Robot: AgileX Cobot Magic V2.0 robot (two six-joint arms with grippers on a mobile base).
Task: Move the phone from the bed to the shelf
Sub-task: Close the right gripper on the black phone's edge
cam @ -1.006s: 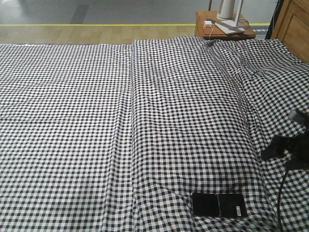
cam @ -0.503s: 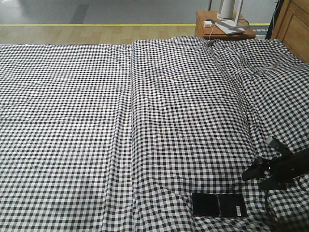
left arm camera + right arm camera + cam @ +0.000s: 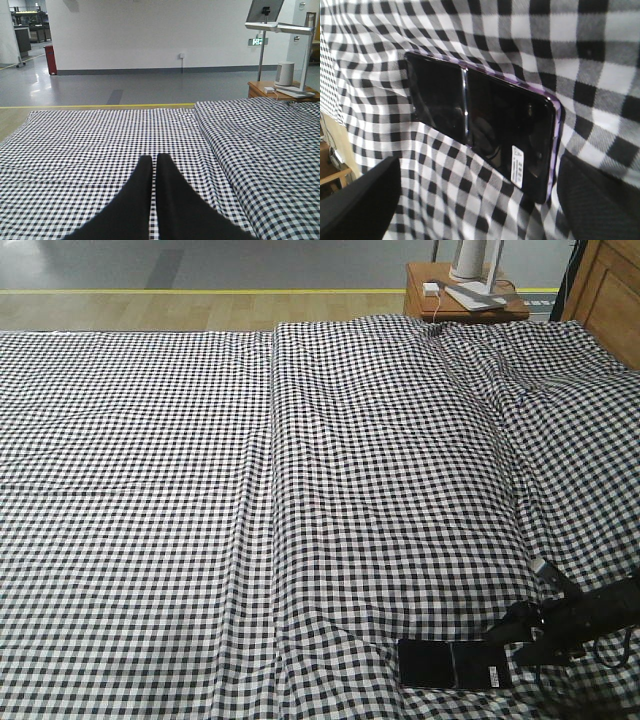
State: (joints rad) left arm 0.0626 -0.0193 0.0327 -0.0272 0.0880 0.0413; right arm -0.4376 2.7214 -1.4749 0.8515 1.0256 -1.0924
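Observation:
The phone [image 3: 452,664] lies flat on the bed [image 3: 300,490] near its front edge, a black glossy slab with a white label at its right end. My right gripper [image 3: 512,640] hovers low at the phone's right end, coming in from the right. In the right wrist view the phone [image 3: 485,120] fills the middle, with its pinkish edge and label showing. The right gripper [image 3: 480,200] is open, its fingers [image 3: 365,200] wide apart and holding nothing. My left gripper [image 3: 153,159] is shut and empty above the checked bed [image 3: 75,145]. I cannot pick out the shelf for certain.
A brown side table [image 3: 465,302] with a white lamp base stands beyond the bed's far right corner. A pale wooden panel [image 3: 608,295] rises at the far right. Grey floor with a yellow line lies behind the bed. A ridge in the cloth [image 3: 272,490] runs front to back.
My right gripper has come down and to the left from the bed's right side, ending close to the phone's right end. The phone has not moved.

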